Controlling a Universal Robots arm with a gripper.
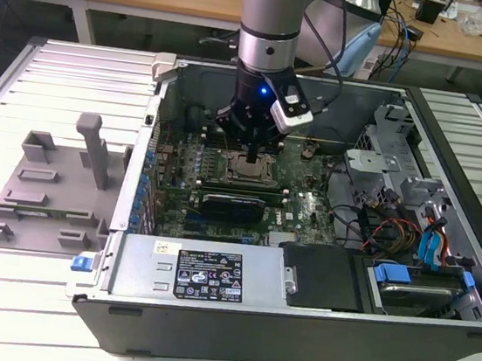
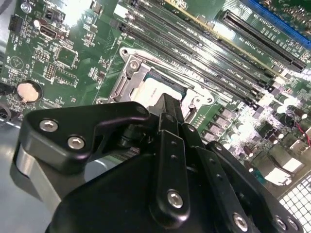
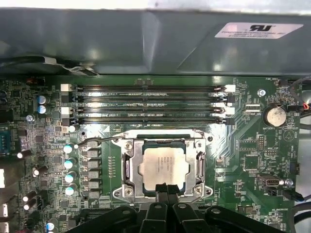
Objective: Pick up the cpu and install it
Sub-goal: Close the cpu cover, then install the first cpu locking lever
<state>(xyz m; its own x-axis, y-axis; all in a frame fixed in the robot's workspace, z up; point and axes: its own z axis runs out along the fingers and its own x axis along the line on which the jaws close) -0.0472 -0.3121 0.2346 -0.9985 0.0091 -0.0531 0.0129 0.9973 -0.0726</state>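
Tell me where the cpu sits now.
In the first wrist view, the cpu lies in the motherboard socket, beside the memory slots, the gripper at its edge.

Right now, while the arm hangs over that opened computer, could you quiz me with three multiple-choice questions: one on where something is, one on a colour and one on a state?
1. Where does the cpu lie?
A) on the grey fixture tray
B) in the socket
C) on the power supply

2. What colour is the motherboard?
A) red
B) white
C) green

3. How is the computer case?
A) closed on every side
B) open, with its inside showing
C) wrapped in plastic

Answers:
1 B: in the first wrist view the silver chip sits inside the socket's metal frame, with the gripper at its edge.
2 C: the board is green in both wrist views.
3 B: in the exterior view one side is off, so the boards and cables inside are visible.
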